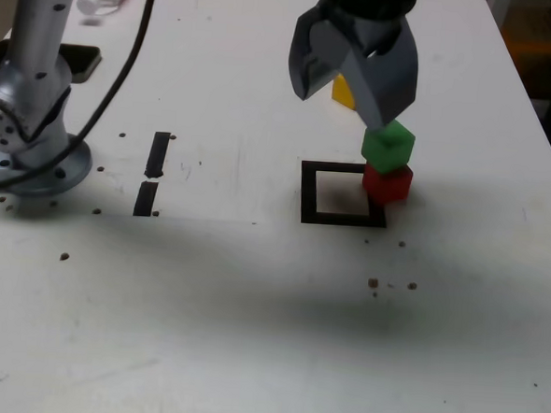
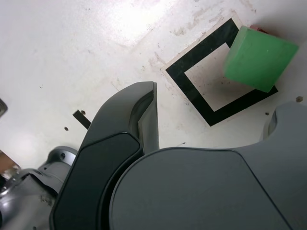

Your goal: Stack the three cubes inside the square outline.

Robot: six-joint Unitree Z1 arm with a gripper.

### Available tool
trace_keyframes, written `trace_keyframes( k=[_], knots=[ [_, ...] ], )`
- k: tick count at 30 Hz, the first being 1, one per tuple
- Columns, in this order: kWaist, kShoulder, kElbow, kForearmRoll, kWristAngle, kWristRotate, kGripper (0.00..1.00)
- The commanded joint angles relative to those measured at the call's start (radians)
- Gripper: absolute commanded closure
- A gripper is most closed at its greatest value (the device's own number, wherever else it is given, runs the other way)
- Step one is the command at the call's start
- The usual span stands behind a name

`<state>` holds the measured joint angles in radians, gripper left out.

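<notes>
White surface seen from the exterior view. At its left stands the arm's metal base, then two short black tape strips. Toward the middle lies the square outline, its inside bare. On its right corner sits the red cube with the green cube stacked on top. Above hovers the hand, jaws spread wide, holding nothing. The yellow cube peeks out behind it.

No readable text, labels, brand names, numbers or signs appear on any surface in either the exterior view or the wrist view.
</notes>
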<state>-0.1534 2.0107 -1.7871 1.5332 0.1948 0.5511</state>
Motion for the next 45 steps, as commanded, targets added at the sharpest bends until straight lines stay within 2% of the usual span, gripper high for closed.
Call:
trace_keyframes(
  k=[1,14,20,45],
  knots=[
    [-0.016,0.002,0.003,-0.008,0.008,0.007,0.11],
    [-0.069,0.029,0.000,-0.052,0.017,0.026,0.11],
    [-0.059,0.060,0.009,-0.068,0.028,0.027,0.12],
    [-0.023,0.134,-0.014,-0.117,0.025,0.030,0.12]
  ],
)
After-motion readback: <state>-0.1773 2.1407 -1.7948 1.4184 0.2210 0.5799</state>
